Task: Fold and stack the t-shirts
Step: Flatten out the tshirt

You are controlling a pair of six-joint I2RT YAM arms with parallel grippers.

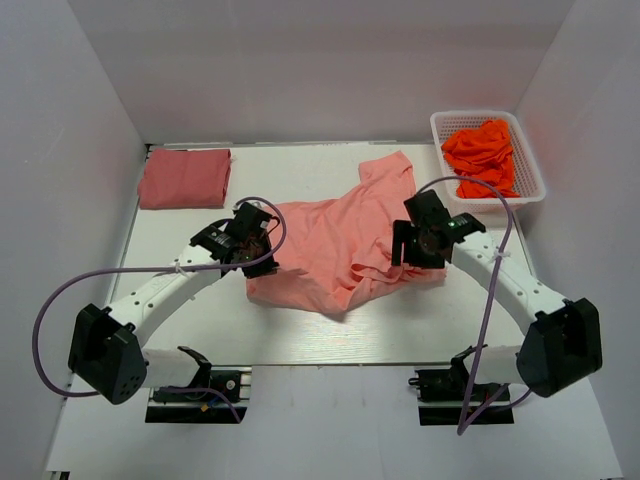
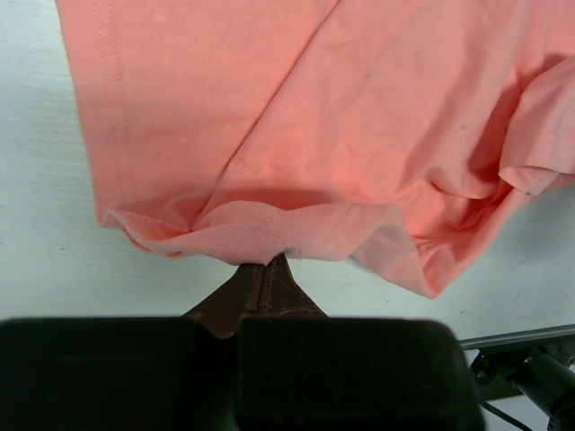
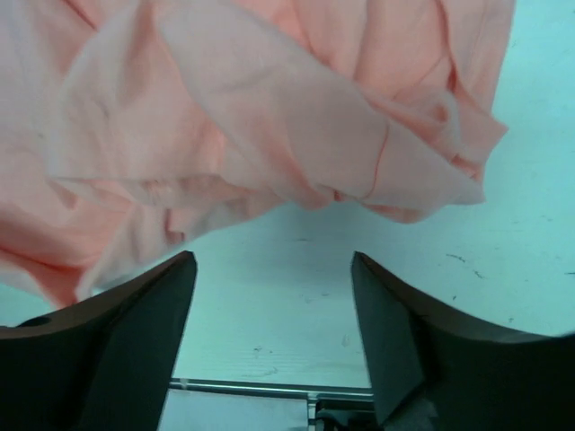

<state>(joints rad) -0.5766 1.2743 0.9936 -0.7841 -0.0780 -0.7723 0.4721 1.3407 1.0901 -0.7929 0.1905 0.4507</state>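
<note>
1. The table (image 1: 300, 330) carries a salmon-pink t-shirt (image 1: 340, 240), rumpled at centre.
2. A rose-red t-shirt (image 1: 184, 178) lies folded at far left.
3. The left tool (image 2: 265, 269) pinches the pink hem (clenched tight); the right tool (image 3: 274, 269) gapes, released, beside it.

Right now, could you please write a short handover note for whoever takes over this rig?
Left hand: shut, pinching the edge of the salmon-pink t-shirt.
Right hand: open, gripping nothing, at that shirt's crumpled right edge.
Salmon-pink t-shirt: mid-table, rumpled, not folded.
Rose-red t-shirt: folded, far left of the table. That one is done.
White basket, far right: holds orange garments.
Left to do: fold the salmon-pink shirt and stack it on the rose-red one.
</note>
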